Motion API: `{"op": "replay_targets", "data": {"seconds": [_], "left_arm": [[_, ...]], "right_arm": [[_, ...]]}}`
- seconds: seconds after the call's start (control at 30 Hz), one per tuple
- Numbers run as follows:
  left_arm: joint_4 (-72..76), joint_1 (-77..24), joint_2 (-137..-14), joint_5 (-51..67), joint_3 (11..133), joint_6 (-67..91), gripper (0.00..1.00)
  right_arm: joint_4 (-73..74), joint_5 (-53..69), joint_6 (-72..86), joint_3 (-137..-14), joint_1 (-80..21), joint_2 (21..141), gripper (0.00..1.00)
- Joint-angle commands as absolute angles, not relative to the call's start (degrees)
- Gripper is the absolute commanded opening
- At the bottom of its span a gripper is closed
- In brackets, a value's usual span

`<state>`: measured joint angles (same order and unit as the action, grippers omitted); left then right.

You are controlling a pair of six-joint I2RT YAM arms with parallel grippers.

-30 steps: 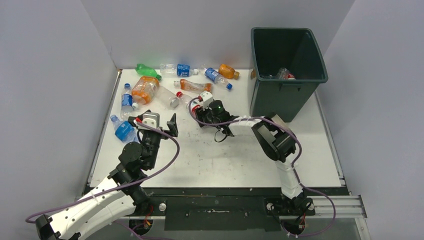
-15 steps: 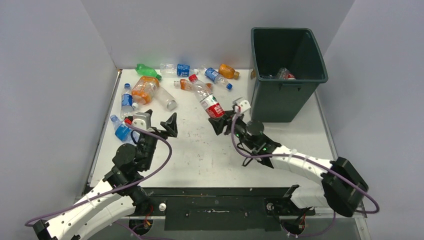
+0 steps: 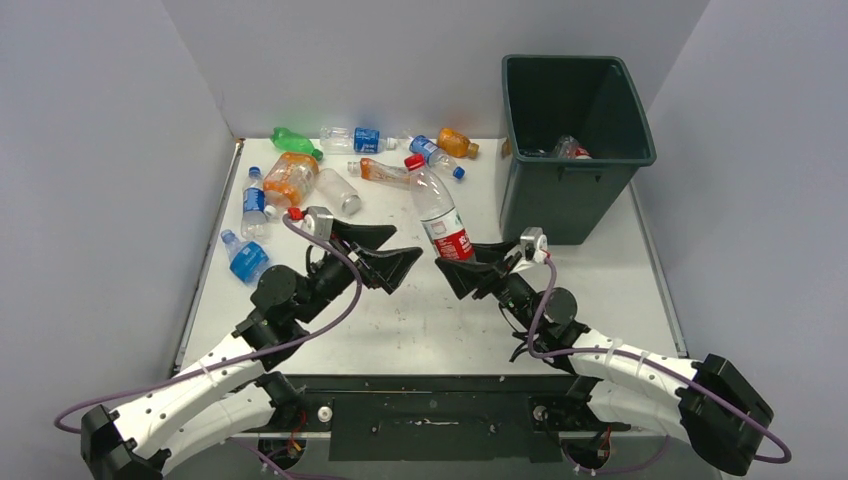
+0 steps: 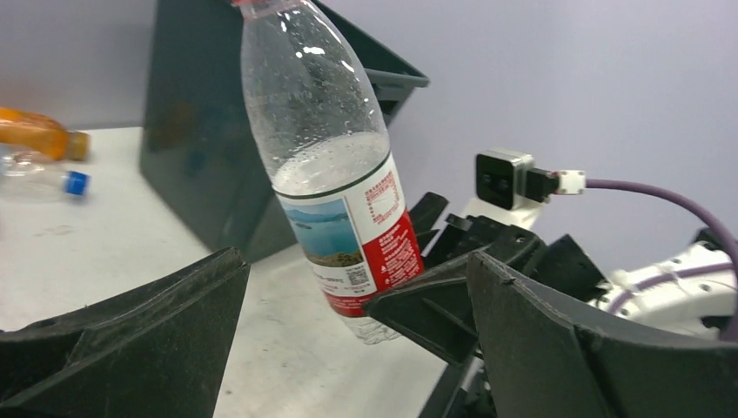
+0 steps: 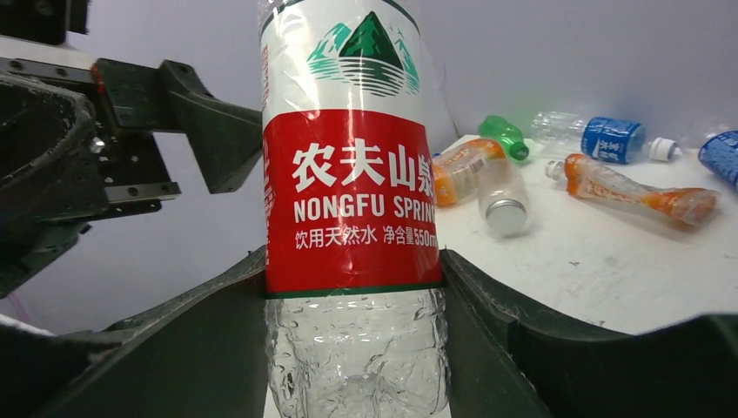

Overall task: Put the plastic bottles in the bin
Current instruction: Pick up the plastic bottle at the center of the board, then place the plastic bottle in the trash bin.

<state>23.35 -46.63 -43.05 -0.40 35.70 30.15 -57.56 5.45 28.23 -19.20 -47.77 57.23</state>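
My right gripper (image 3: 462,274) is shut on the base of a clear bottle with a red label (image 3: 441,212) and holds it upright above the table, left of the dark green bin (image 3: 640,152). In the right wrist view the bottle (image 5: 348,209) fills the gap between the fingers of the gripper (image 5: 352,348). My left gripper (image 3: 402,258) is open and empty, pointing at that bottle from the left. The left wrist view shows the bottle (image 4: 326,174) beyond the open gripper (image 4: 357,292), with the bin (image 4: 200,131) behind.
Several bottles lie at the table's far left: green (image 3: 295,140), clear with blue label (image 3: 352,138), orange (image 3: 455,142), a large orange one (image 3: 290,178), blue (image 3: 243,258). A bottle (image 3: 570,148) lies inside the bin. Grey walls enclose three sides.
My right arm has swung back toward the near edge, lifting the red-label bottle off the table. My left gripper has moved right toward the centre, facing the bottle.
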Motion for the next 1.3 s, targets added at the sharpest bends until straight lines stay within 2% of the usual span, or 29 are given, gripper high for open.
{"op": "replay_targets", "data": {"seconds": [0.0,0.23,0.43,0.47,0.57,0.77,0.8,0.83,0.9,0.97,1.0,1.07,1.27], "left_arm": [[35.01,-45.96,-44.8,9.19,35.62,37.36,0.96],[36.81,-45.86,-49.21,10.38,37.28,39.73,0.96],[39.06,-45.83,-52.06,11.47,37.59,41.19,0.97],[39.51,-45.87,-52.23,11.66,37.5,41.26,0.99],[40.26,-45.85,-52.55,12.33,37.69,41.46,0.78],[41.69,-45.87,-52.82,13.66,37.43,41.64,0.47],[42.04,-45.82,-52.7,13.81,37.3,41.59,0.42],[42.07,-45.83,-52.61,13.94,37.25,41.31,0.38],[41.24,-45.86,-51.95,14.07,37.24,40.1,0.33],[38.44,-45.8,-50.53,13.87,37.76,37.52,0.3],[36.01,-45.68,-49.6,13.62,38.48,35.56,0.3],[28.42,-45.36,-47.59,12.67,40.9,30.69,0.3],[4.49,-44.74,-45.72,10.55,51.29,9.02,0.29]], "right_arm": [[-69.39,8.94,32.57,-17.93,-48.8,57.05,0.39],[-77.46,13.55,35.03,-17.69,-50.07,59.93,0.39],[-77.58,14.4,33.97,-18.39,-52.0,61.01,0.39],[-77.5,14.41,33.93,-18.37,-52.21,61.26,0.39],[-77.06,14.82,34.03,-18.46,-52.58,62.02,0.39],[-72.69,15.6,33.14,-19.58,-53.29,61.99,0.44],[-70.58,15.7,32.92,-20.03,-53.33,61.66,0.47],[-69.07,15.79,32.69,-20.26,-53.41,61.19,0.54],[-64.81,15.53,31.97,-20.73,-53.41,59.37,0.79],[-55.07,13.37,30.68,-22.69,-53.4,55.97,0.96],[-47.9,11.4,29.71,-24.42,-53.41,53.9,0.98],[-33.73,8.3,26.46,-29.11,-53.39,50.26,0.9],[-5.29,8.3,13.33,-44.54,-53.33,44.18,0.9]]}}
